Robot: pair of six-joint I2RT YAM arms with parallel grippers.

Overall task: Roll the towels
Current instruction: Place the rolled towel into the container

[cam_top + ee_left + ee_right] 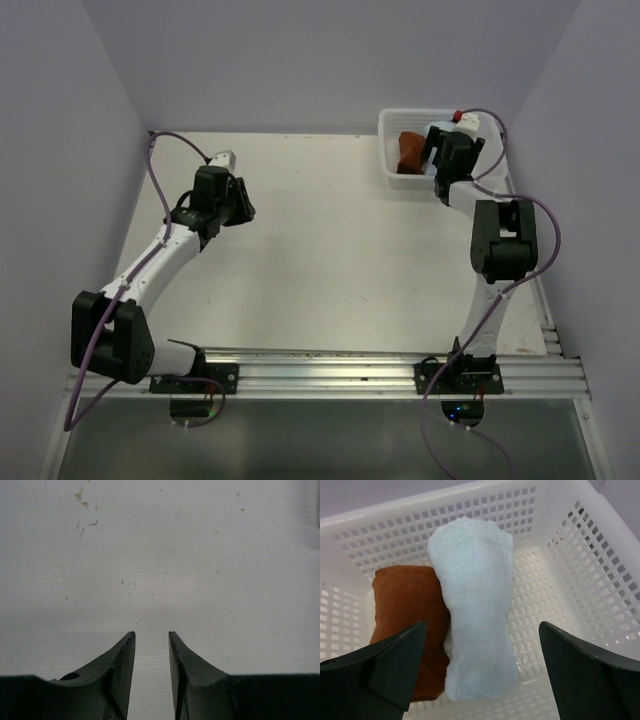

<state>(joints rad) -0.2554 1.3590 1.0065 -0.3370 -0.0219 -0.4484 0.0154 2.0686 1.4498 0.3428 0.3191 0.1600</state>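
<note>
The right fingers (395, 665) stood wide apart and had hold of nothing. Between them, a little lower, lay the light blue towel (475, 615), and neither finger touched it. An opening so wide, in my judgement, suits either letting the roll go or coming down around it; which of the two it was, I cannot tell.

The blue towel was a thick roll lying lengthwise inside the white mesh basket (580, 570), its far end against the back wall. Just beside it, on its left in the wrist view and touching it, lay the rust-brown towel (407, 605), a shorter and tighter roll. Both probably lay in the basket because its walls keep soft rolls from opening again. As both were already rolled, the task seemed to me nearly finished.

The left fingers (117, 670) were only slightly apart, with a narrow gap, and gripped nothing. They pointed at bare worktop (160, 555), well apart from the basket, so this arm was probably only waiting out of the way.

The basket stood at the far right corner of the worktop, within reach of the right arm.

Counted: two towels, one blue and one rust-brown; one basket; two arms, each with two fingers.
</note>
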